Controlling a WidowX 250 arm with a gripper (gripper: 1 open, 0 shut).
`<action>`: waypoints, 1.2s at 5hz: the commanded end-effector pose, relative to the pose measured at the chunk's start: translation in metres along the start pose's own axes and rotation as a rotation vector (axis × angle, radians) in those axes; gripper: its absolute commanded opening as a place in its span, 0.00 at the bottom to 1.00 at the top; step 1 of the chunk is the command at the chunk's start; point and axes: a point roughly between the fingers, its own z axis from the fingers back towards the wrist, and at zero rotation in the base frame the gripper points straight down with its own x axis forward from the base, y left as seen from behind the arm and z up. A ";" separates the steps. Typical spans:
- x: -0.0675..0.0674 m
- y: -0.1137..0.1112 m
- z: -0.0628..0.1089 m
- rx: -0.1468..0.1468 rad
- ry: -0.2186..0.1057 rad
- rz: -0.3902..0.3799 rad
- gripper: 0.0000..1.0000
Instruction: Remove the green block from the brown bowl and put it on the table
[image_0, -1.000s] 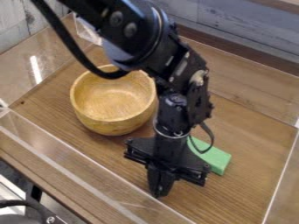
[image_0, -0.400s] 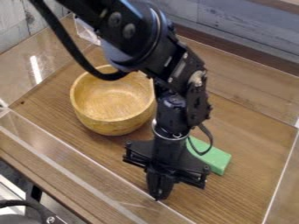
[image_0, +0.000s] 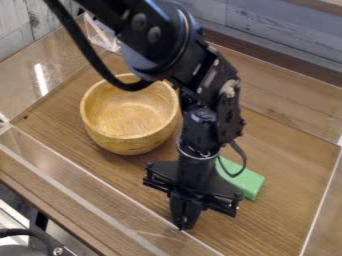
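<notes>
Far to the left of the fingers and higher in the view sits the bowl (image_0: 130, 116), round, light brown wood with thick walls and a pale grain; what shows of its hollow holds nothing, though the black arm (image_0: 154, 45) crosses over its far rim. It rests on the table (image_0: 80, 170), a brown wood-grain top with a clear wall (image_0: 94, 195) along the near edge and more clear walls at the sides. Right of the bowl the arm bends down to the gripper (image_0: 183, 219), which points steeply down at the tabletop; its black fingers (image_0: 185, 212) are pressed together with nothing between them, the tips at or just above the wood, and contact cannot be told from this angle. Just to the right of the fingers and a little farther back lies the block (image_0: 246, 183), small, flat, bright green and elongated, flat on the table outside the bowl, partly hidden behind the gripper's black crossbar and apart from the fingertips.
</notes>
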 end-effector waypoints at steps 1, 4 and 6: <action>0.008 -0.003 0.008 -0.017 -0.015 0.018 0.00; 0.007 -0.005 0.010 -0.006 0.017 0.011 0.00; 0.008 -0.003 0.008 0.009 0.028 -0.081 0.00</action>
